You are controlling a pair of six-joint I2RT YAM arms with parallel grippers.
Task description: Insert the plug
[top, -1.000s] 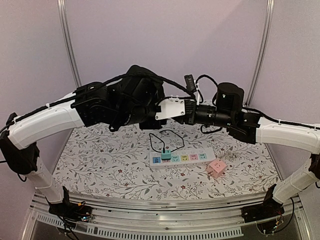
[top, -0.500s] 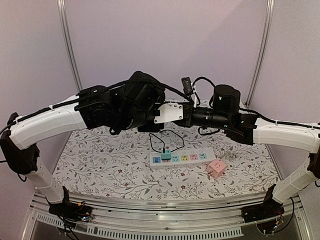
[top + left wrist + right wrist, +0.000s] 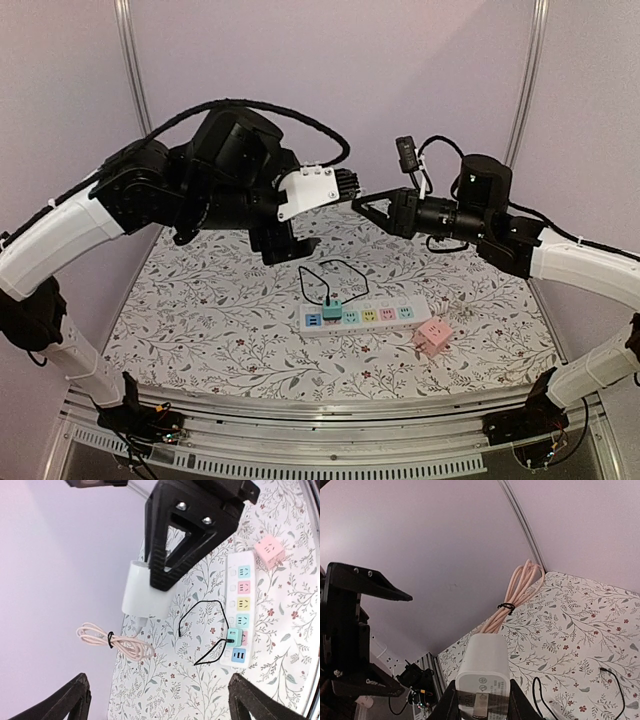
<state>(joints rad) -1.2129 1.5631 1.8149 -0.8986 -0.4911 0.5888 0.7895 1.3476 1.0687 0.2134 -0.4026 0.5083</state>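
The arms have drawn apart from mid-frame. The left end effector (image 3: 345, 183) is now spread and empty. The right end effector (image 3: 362, 205) pinches the white plug (image 3: 483, 669), high above the strip (image 3: 365, 316) on the worktop (image 3: 200, 320). The handover looks done, and insertion remains.

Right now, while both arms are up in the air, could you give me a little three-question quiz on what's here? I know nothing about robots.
1. True or false: the right gripper is closed on the white charger.
2. What lies near the right end of the power strip? A) pink cube B) red cup C) blue ball
3. What colour is the adapter plugged into the power strip, with the black cable?
Key: 1 true; 2 A; 3 teal.
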